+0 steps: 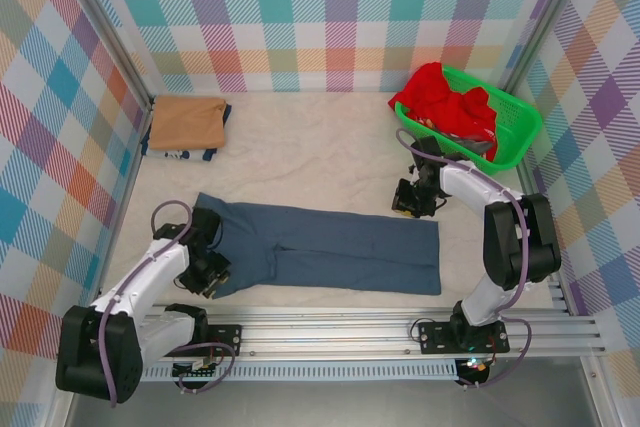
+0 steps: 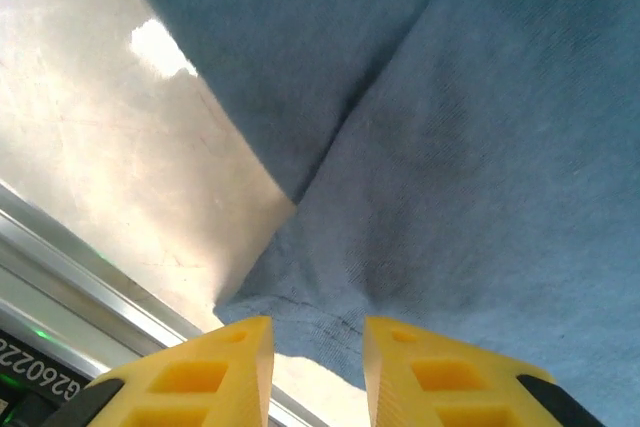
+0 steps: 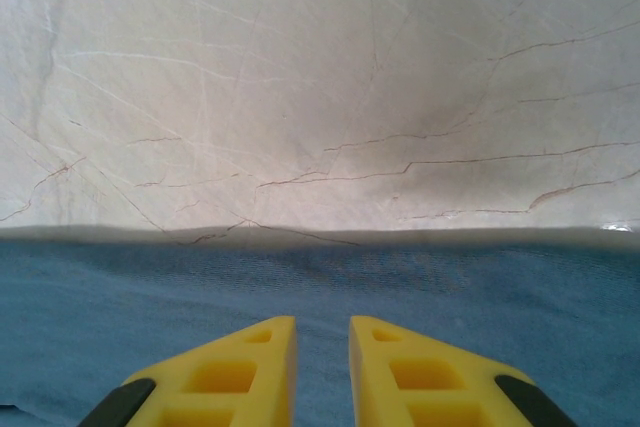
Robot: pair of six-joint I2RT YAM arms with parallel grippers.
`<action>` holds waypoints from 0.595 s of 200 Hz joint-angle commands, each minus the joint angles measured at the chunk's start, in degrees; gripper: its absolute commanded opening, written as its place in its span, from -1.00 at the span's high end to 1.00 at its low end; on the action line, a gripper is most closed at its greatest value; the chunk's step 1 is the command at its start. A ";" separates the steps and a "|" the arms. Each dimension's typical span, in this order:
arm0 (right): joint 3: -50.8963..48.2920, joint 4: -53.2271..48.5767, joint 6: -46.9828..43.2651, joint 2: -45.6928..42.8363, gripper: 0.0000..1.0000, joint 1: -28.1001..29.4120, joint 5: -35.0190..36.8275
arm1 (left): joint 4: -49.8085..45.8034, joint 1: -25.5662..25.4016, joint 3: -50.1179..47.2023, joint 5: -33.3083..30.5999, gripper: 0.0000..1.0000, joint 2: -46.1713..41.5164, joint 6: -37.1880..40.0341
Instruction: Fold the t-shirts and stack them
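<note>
Left gripper (image 1: 210,272) sits low at the near left end of the slate-blue trousers, which lie spread flat and long across the near half of the table (image 1: 300,152). Its arm reaches forward from its base, elbow bent and wrist tipped down. From the left wrist, this gripper (image 2: 317,325) shows its yellow fingers a little apart, nothing clamped between them, and just past the tips a corner of the trousers (image 2: 480,147), a diagonal crease and the metal rail (image 2: 80,247) at the table's edge.

Right gripper (image 1: 412,202) hangs at the trousers' far right edge, its arm folded up high and bent back down. The right wrist view puts this gripper (image 3: 322,322) over blue cloth (image 3: 500,307), the trousers' straight edge just ahead of the tips and wrinkled table cover (image 3: 300,97) beyond. The fingers stand close with a slim gap; whether they nip any cloth I cannot tell.

From above, a folded tan t-shirt (image 1: 187,122) rests at the far left, and a red t-shirt (image 1: 440,97) is heaped in the green basket (image 1: 515,142) at the far right
</note>
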 commanded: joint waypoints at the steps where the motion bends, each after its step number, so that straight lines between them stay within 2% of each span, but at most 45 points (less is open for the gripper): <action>1: -0.06 -0.01 0.45 -0.74 0.58 0.40 -0.65 | -1.92 -1.70 -2.54 -0.46 0.41 -1.33 -4.06; 43: 0.16 -0.11 0.23 -0.52 0.58 0.40 -0.72 | -2.71 -2.32 -0.94 -1.96 0.35 1.87 -3.91; 72: 0.62 -0.02 0.34 -0.17 0.58 0.41 -0.82 | 0.38 -3.01 -0.36 -3.13 0.33 4.43 -4.39; 95: 0.97 -0.24 0.32 0.10 0.58 0.40 -0.84 | 4.79 -3.13 -1.48 -3.25 0.53 8.12 -5.43; 119: 1.15 -0.69 0.06 -0.24 0.58 0.40 -0.65 | 5.39 -3.16 -0.97 -5.10 0.79 8.73 -4.71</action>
